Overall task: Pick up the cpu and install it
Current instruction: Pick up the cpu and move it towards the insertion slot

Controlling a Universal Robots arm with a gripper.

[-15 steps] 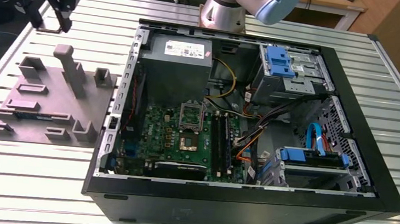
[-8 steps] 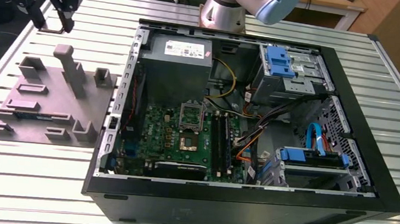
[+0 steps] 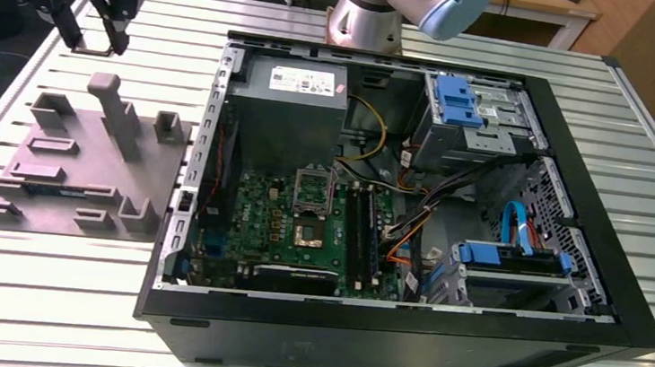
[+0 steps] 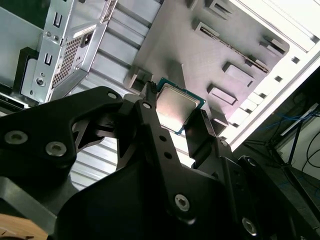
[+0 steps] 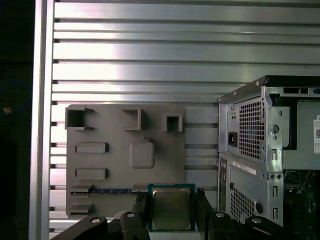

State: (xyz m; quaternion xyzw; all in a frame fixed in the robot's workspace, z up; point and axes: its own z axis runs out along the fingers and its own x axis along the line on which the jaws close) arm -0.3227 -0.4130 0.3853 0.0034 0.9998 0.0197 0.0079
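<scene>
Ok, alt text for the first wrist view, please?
The gripper holds the cpu between its fingers, metal top facing the camera, above a grey fixture plate on a slatted metal table. A computer case stands beside the plate.

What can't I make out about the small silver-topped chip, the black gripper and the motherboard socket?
- Small square silver-topped cpu: underside hidden in both wrist views; its own body covers it.
- Black gripper, shut on the cpu: in the exterior view the chip in its grasp is too small to see.
- Motherboard socket: exterior view, too small to tell pins or latch state.
</scene>
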